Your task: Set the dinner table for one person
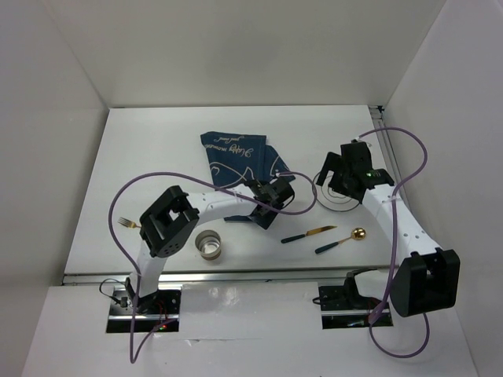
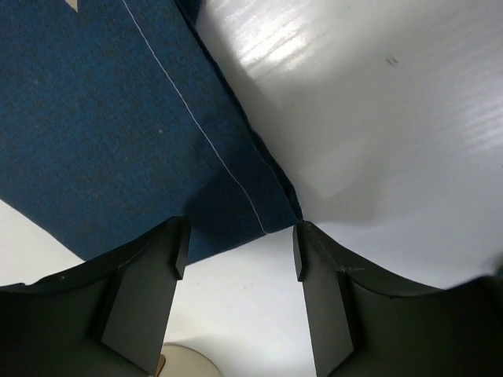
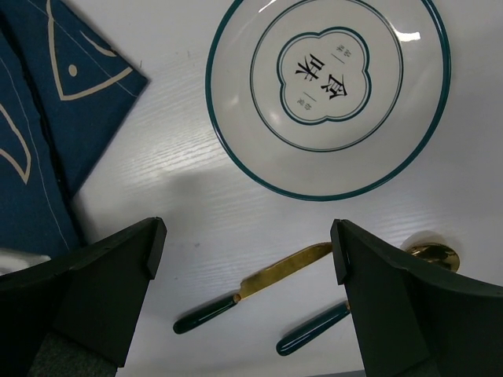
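From above, the dinner table (image 1: 157, 141) is filling the frame as a broad white top, and I am reaching both arms out over it from its near edge. My left gripper (image 1: 259, 188) is hanging at the near corner of the navy placemat (image 1: 236, 157), which is lying toward the middle of the far edge. My right gripper (image 1: 330, 166) is hovering over the plate (image 1: 334, 203) toward the right edge. A knife (image 1: 308, 234) and a spoon (image 1: 342, 242) are lying between the plate and the near edge, a fork (image 1: 128, 225) is resting by the left edge, and a metal cup (image 1: 210, 244) is standing near the near edge. Through my left wrist camera, my left gripper (image 2: 240, 251) is straddling the placemat (image 2: 102, 118) corner on the table (image 2: 377, 118), jaws apart and clamping nothing. Through my right wrist camera, my right gripper (image 3: 247, 228) is gaping wide and holding nothing, with the plate (image 3: 244, 133), knife (image 3: 251, 294), spoon (image 3: 314, 334) and placemat (image 3: 47, 118) lying on the table (image 3: 157, 181) below.
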Action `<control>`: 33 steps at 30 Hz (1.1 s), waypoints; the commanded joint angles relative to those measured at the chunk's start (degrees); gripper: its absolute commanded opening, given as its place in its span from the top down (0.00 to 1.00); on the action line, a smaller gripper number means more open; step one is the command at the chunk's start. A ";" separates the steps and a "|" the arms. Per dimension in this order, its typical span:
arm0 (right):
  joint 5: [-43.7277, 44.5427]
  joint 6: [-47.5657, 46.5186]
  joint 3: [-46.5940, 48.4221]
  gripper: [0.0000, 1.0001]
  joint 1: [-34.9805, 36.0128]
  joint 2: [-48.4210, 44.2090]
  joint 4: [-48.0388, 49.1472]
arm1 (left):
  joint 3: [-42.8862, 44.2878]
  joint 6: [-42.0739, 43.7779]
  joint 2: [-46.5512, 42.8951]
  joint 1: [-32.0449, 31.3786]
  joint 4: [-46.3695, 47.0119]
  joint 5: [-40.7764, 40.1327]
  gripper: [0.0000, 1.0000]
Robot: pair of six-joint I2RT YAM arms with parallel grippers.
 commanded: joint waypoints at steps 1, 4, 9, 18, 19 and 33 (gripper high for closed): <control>-0.31 -0.62 0.11 0.00 -0.30 -0.76 2.17 | 2.33 0.92 2.44 -0.01 0.93 -3.96 0.28; -0.31 -0.62 0.11 0.00 -0.30 -0.76 2.17 | 2.33 0.31 2.45 -0.01 0.93 -6.33 0.28; -0.31 -0.09 0.11 0.00 -0.30 -1.38 1.64 | 2.33 -0.83 3.59 -0.01 -0.12 -9.50 0.31; -0.92 -0.09 -0.95 0.00 -0.30 -1.38 2.16 | 10.06 -4.17 1.41 -0.01 -8.38 -13.03 1.00; -1.80 -0.09 -0.95 0.00 -0.30 -0.85 2.17 | 10.07 -3.56 -1.04 -0.01 -8.39 -13.03 1.00; -14.99 -1.67 1.86 0.00 -0.30 9.25 7.88 | 14.64 -1.53 -14.24 5.52 -12.34 -6.44 1.00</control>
